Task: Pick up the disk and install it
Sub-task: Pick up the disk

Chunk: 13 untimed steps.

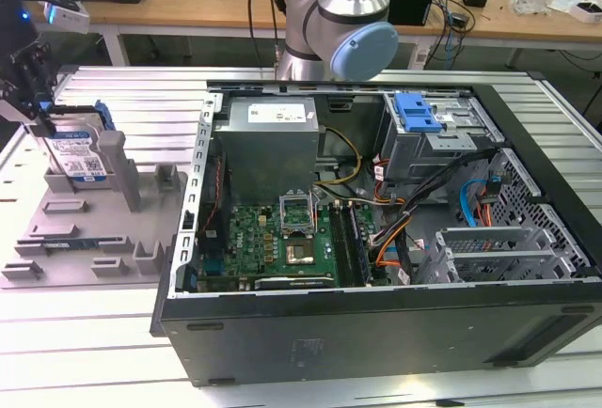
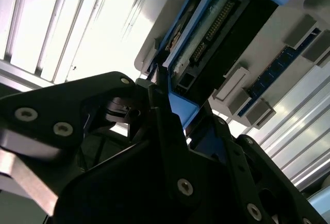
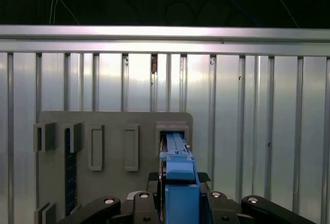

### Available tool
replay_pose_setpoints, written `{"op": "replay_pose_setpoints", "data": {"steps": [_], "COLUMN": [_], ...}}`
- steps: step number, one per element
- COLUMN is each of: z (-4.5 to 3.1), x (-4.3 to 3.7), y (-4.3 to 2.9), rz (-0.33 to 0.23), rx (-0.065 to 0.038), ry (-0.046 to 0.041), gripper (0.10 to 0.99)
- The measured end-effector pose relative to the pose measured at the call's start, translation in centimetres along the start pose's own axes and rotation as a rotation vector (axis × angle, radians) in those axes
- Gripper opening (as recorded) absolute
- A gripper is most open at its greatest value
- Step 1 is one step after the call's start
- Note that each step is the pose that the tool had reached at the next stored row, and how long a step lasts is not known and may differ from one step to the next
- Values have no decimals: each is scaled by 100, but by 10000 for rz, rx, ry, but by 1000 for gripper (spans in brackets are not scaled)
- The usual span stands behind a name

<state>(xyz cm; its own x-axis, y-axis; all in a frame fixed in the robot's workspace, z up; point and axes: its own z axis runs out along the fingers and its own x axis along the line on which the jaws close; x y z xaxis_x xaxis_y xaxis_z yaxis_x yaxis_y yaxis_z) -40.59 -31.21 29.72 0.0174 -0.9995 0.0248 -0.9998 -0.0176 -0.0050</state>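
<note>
So the gripper [image 1: 36, 117] was clamped on the disk [image 1: 80, 156], which stood upright in the grey holder [image 1: 94, 239] beside the open PC case [image 1: 376, 333].

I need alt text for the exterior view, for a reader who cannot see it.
A black robot gripper is at the silver hard drive in its blue bracket, which stands on edge in a grey plastic holder tray at the exterior view's left. Beside it lies an open black computer case showing its green circuit board.
</note>
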Motion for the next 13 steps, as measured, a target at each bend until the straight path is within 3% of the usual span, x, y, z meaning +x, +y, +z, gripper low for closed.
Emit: {"op": "replay_pose_setpoints", "data": {"steps": [2, 5, 13], "z": [-1, -5, -35], "x": [5, 18, 39], "y": [0, 1, 1], "rz": [-1, 3, 4], "rx": [5, 41, 38], "ry": [-118, -477, -516], "gripper": [365, 365, 365]}}
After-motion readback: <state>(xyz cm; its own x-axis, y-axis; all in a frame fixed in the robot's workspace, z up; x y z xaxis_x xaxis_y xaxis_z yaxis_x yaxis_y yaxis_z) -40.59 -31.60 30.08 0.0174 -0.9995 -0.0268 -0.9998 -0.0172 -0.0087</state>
